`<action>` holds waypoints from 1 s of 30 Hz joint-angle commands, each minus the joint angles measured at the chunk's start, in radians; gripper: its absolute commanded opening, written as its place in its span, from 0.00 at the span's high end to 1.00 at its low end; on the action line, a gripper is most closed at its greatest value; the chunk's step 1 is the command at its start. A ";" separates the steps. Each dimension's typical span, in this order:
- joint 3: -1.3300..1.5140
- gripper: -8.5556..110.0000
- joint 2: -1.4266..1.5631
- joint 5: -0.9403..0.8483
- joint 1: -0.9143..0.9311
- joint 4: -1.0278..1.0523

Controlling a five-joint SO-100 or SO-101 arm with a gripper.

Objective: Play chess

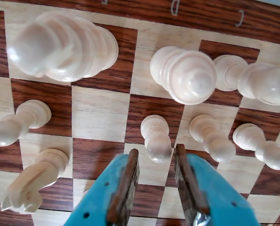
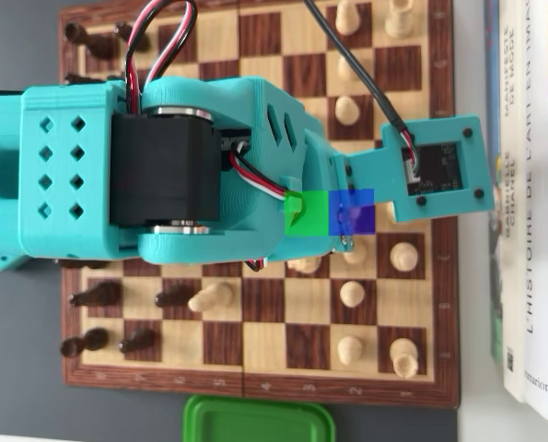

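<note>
In the wrist view my teal gripper (image 1: 156, 151) with brown pads is open over the wooden chessboard (image 1: 100, 113). The round head of a white pawn (image 1: 156, 139) stands between the two fingertips, and neither pad visibly touches it. Other white pawns (image 1: 212, 137) (image 1: 262, 146) stand to its right. Tall white pieces (image 1: 60, 44) (image 1: 187, 75) rise behind, and a white knight (image 1: 34, 181) is at lower left. In the overhead view the teal arm (image 2: 163, 166) covers the board's middle and hides the fingers. Dark pieces (image 2: 94, 295) stand at the left and white pawns (image 2: 352, 295) at the right.
A white piece (image 2: 211, 297) stands advanced near the dark pawns. A green lid (image 2: 255, 419) lies below the board's edge. Books (image 2: 531, 184) are stacked along the right side. The camera mount (image 2: 435, 170) sticks out over the white side.
</note>
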 commanded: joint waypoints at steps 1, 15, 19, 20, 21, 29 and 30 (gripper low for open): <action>-0.052 0.82 -0.005 0.003 -0.005 -0.003; -0.086 0.82 -0.028 -0.003 0.005 0.002; -0.084 0.82 -0.035 -0.005 0.003 0.002; -0.087 0.82 -0.044 -0.005 0.005 0.002; -0.091 0.82 -0.054 -0.005 0.006 0.002; -0.094 0.82 -0.064 -0.005 0.006 0.002; -0.094 0.82 -0.064 -0.005 0.005 0.002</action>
